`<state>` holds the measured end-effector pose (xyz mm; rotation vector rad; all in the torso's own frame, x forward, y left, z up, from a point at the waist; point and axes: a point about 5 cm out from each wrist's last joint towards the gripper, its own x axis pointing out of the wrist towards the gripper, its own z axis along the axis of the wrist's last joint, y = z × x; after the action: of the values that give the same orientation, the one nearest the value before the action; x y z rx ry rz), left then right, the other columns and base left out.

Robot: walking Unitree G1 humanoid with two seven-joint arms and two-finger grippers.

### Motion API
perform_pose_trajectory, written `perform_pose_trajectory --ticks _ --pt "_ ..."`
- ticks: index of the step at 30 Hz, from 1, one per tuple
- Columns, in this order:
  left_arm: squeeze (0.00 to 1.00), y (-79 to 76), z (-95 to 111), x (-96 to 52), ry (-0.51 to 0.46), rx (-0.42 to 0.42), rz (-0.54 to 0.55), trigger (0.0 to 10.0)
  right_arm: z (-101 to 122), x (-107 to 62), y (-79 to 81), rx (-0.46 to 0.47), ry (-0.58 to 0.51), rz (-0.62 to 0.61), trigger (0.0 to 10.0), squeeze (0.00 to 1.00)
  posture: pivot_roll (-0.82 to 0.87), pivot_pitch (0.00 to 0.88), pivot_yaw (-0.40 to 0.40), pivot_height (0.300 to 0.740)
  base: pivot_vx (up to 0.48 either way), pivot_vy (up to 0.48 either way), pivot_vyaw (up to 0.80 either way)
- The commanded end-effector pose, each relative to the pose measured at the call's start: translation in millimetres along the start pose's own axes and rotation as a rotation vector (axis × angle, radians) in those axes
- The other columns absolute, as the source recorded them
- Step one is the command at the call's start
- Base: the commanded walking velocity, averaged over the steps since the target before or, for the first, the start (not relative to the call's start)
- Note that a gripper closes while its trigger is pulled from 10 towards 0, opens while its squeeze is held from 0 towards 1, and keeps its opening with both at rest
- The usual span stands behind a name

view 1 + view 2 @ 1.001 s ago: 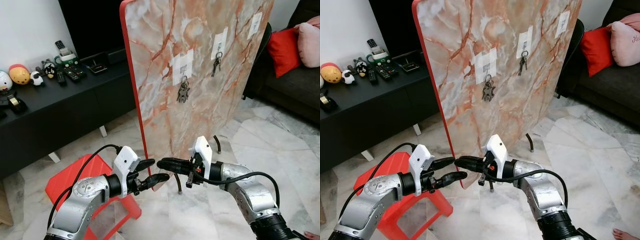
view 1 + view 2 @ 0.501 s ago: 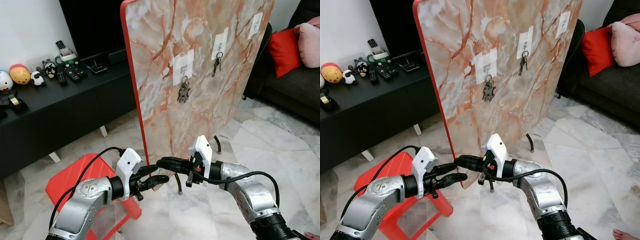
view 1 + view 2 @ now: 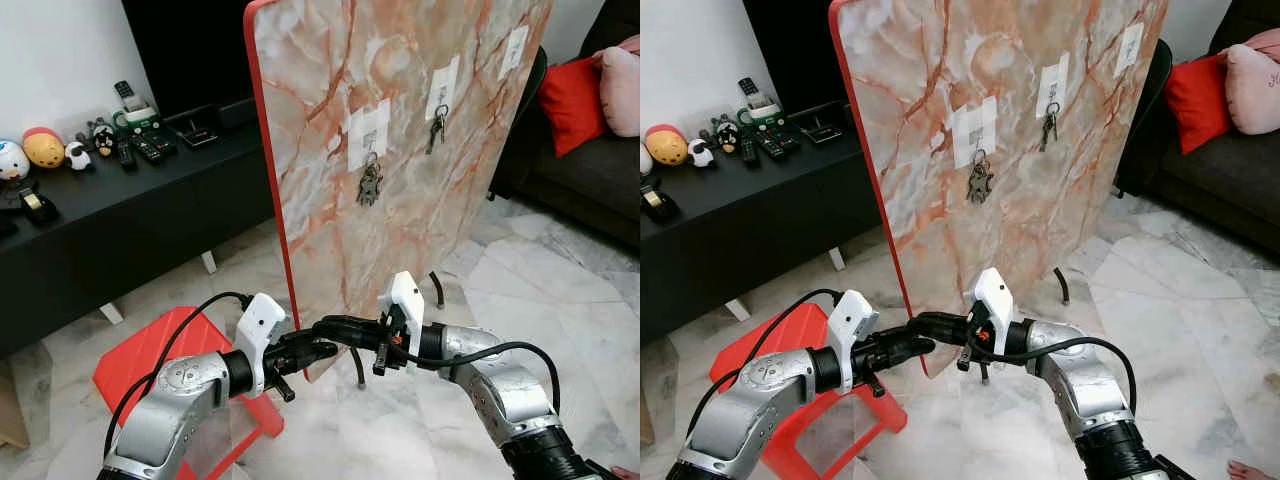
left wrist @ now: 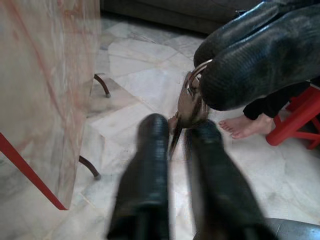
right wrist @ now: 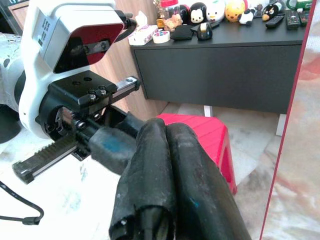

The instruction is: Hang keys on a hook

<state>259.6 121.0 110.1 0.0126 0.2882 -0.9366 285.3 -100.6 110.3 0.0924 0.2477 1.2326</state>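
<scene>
While your two pincers meet low in front of the marble board point(image 3: 400, 130), the left eye view hides the keys between their black fingertips. The left pincer point(image 3: 318, 350) and right pincer point(image 3: 330, 327) touch tip to tip above the floor, beside the red stool point(image 3: 150, 355). Two key bunches point(image 3: 369, 185) hang from hooks on the board.

From the right eye view you get the same meeting, the keys again too small to make out.

Your left wrist view shows the keys point(image 4: 191, 102) hanging blade-down, long axis near upright, ring point(image 4: 197, 72) uppermost. The right pincer's fingers point(image 4: 260, 55), pressed together, pinch that ring. The left pincer's fingers point(image 4: 150, 160) stand slightly spread, either side of the blades. A person's bare foot point(image 4: 245, 127) rests on the floor.

Your right wrist view blocks the keys behind its shut fingers point(image 5: 170, 170).
</scene>
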Motion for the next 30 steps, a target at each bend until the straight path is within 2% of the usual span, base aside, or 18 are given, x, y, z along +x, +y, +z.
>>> perform_pose_trajectory --ticks 1,18,30 --pt "0.0 1.0 5.3 -1.0 -0.003 0.012 0.002 0.0 10.6 3.1 2.0 -0.038 -0.015 0.021 10.0 0.0 0.03 0.0 0.016 0.74 0.0 0.0 0.0" --pt "0.0 5.3 5.7 -3.4 -0.011 0.012 0.027 0.0 8.4 1.6 -0.7 -0.044 -0.007 0.001 10.0 0.0 0.03 0.0 0.018 0.74 0.0 0.0 0.0" --pt "0.0 13.4 1.5 -12.0 0.022 0.031 0.064 0.0 2.0 -3.2 -5.4 -0.068 0.044 -0.028 10.0 0.0 0.03 0.0 0.019 0.74 0.0 0.0 0.0"
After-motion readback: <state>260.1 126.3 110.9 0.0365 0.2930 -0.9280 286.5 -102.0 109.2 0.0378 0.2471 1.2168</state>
